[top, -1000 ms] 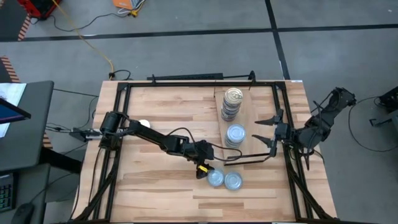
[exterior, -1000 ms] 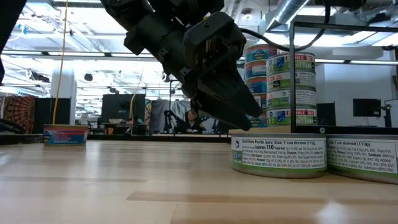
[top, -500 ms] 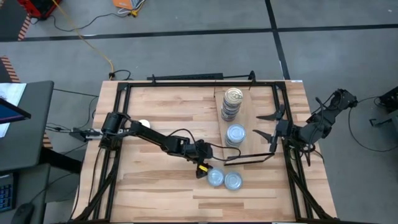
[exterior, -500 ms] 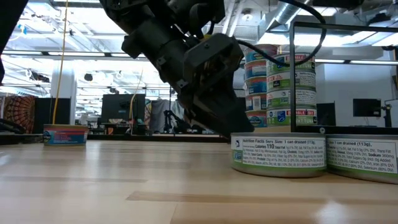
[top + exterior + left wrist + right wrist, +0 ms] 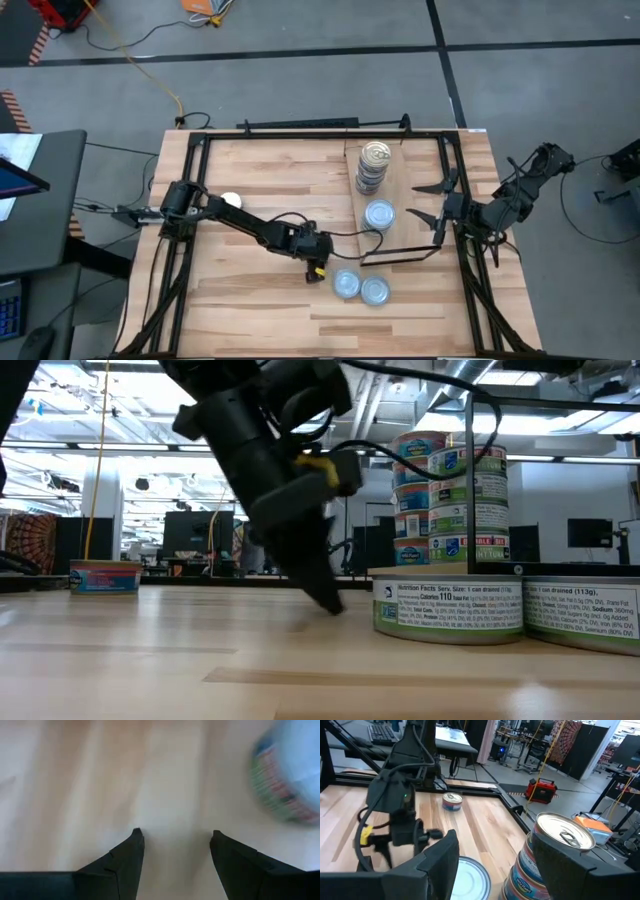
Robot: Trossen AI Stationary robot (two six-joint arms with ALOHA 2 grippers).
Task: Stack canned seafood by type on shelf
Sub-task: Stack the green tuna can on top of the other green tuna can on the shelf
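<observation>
Both arms are showing matte black housings built from slim tubular links and blocky joints. The left end effector (image 5: 316, 268) is carrying a small yellow tag at its wrist and ending in two tapered black fingers (image 5: 131, 851) with pointed tips. Thin black cables are looping along the left arm. The right end effector (image 5: 432, 206) is presenting two long, pointed black fingers (image 5: 436, 857) with flat, wedge-shaped faces.

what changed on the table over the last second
The left hand pulled back from the two loose tins, away toward its own side, open and empty. The right hand drew slightly back by the shelf. Both stacks and the loose tins stayed put.
</observation>
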